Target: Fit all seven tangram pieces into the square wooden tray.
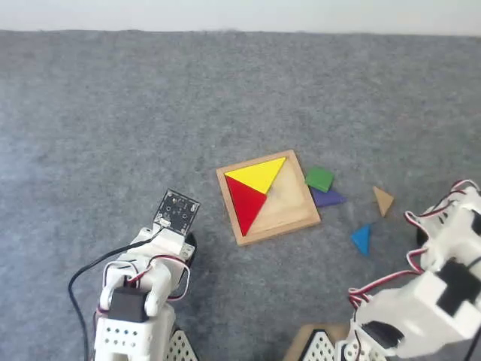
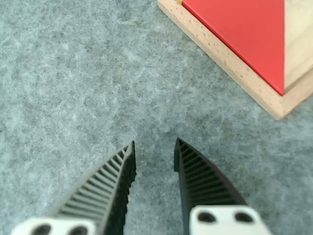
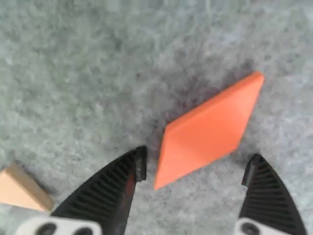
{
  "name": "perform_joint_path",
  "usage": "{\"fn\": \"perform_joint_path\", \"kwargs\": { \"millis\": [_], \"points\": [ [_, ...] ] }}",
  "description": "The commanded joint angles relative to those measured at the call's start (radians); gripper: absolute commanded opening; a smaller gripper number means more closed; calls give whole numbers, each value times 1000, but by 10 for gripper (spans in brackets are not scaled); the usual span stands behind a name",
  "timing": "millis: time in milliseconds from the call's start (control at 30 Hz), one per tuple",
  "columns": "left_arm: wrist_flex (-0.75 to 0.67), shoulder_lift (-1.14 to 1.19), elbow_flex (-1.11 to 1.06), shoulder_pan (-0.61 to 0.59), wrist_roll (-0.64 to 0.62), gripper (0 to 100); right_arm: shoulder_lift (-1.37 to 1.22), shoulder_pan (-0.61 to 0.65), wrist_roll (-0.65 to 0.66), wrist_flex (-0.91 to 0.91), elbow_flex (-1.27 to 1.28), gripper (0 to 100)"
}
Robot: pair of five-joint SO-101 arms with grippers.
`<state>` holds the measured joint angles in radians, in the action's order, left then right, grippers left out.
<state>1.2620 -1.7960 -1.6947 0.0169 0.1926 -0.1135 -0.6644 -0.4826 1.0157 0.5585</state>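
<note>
The square wooden tray [image 1: 279,231] lies mid-table and holds a yellow triangle [image 1: 258,174] and a red triangle [image 1: 246,201]. Just right of it are a green square [image 1: 319,179] and a purple piece [image 1: 328,198]. Farther right lie a tan triangle [image 1: 383,200] and a blue triangle [image 1: 362,239]. My right gripper [image 3: 198,161] is open low over the carpet, its fingers on either side of an orange parallelogram [image 3: 208,129] without touching it. My left gripper [image 2: 155,147] is open and holds nothing, near the tray's corner [image 2: 274,105] by the red triangle [image 2: 244,34].
Grey carpet covers the table. The left arm [image 1: 143,293] stands at the front left and the right arm [image 1: 443,278] at the front right, with cables looping off both. A tan piece [image 3: 22,191] lies beside my right gripper's finger.
</note>
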Motion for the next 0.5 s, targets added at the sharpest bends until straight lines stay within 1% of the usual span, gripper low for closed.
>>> {"fn": "perform_joint_path", "kwargs": {
  "millis": [0, 133, 167, 233, 333, 400, 467],
  "points": [
    [3, -21, 12, 0, -8, 123, -73, -12, -11, -19, -101, 299],
    [3, -21, 12, 0, -8, 123, -125, -25, 2, -21, -157, 136],
    [3, -21, 12, 0, -8, 123, -130, -27, 25, -21, -169, 105],
    [3, -21, 12, 0, -8, 123, -133, -15, 101, -21, -181, 73],
    [3, -21, 12, 0, -8, 123, -131, 42, 233, -27, -187, 39],
    [3, -21, 12, 0, -8, 123, -122, 81, 358, -19, -201, 8],
    [3, -21, 12, 0, -8, 123, -101, 107, 485, -18, -203, 8]
  ]
}}
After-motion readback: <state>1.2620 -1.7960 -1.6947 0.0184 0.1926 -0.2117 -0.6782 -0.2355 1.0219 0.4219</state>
